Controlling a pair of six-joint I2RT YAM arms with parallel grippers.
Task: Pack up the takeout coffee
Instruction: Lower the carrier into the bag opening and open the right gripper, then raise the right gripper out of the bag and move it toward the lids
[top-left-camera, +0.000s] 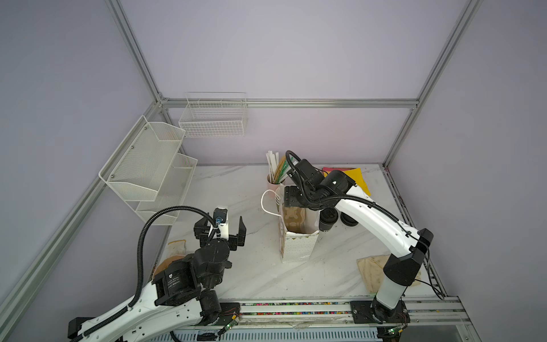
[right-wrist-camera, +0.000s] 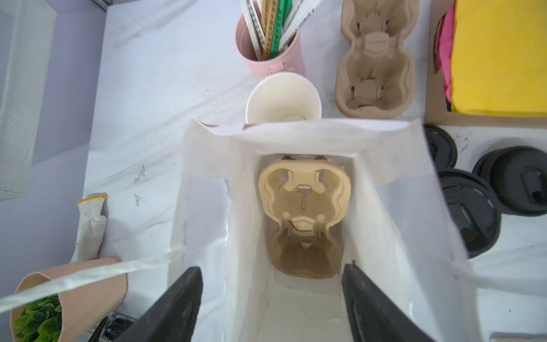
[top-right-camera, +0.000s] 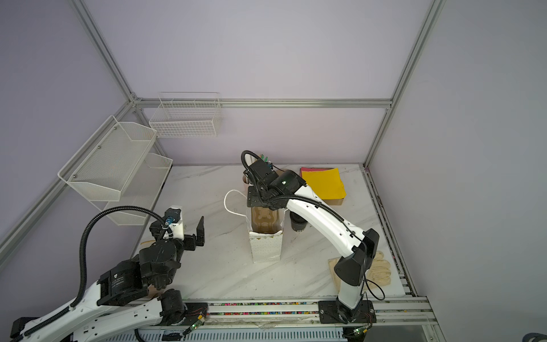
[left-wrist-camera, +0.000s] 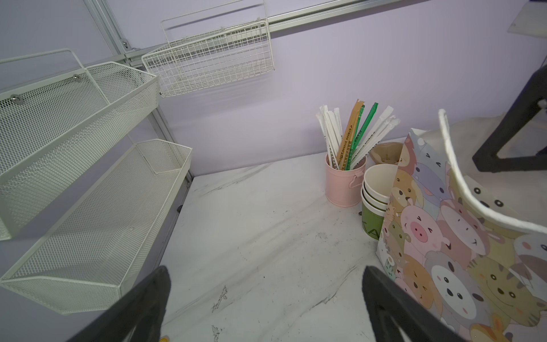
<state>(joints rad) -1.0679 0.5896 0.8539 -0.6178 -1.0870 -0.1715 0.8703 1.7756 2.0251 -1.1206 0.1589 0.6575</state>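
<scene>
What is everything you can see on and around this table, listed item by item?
paper bag: one, white inside, cartoon animals outside, upright mid-table
cup carrier: one, tan, inside the bag
second cup carrier: one, tan, on the table behind the bag
green cups: one nested stack, cream inside, behind the bag
pink cup: one, holding wrapped straws, by the stack
black lids: at least three, right of the bag
paper pile: one, yellow over pink, back right
gloves: cream, front right; another front left
potted plant: one, green, beige pot, front left
mesh shelves: two tiers, white, left wall
wire basket: one, white, back wall
left claw: open, empty
right claw: open, empty, over the bag mouth
</scene>
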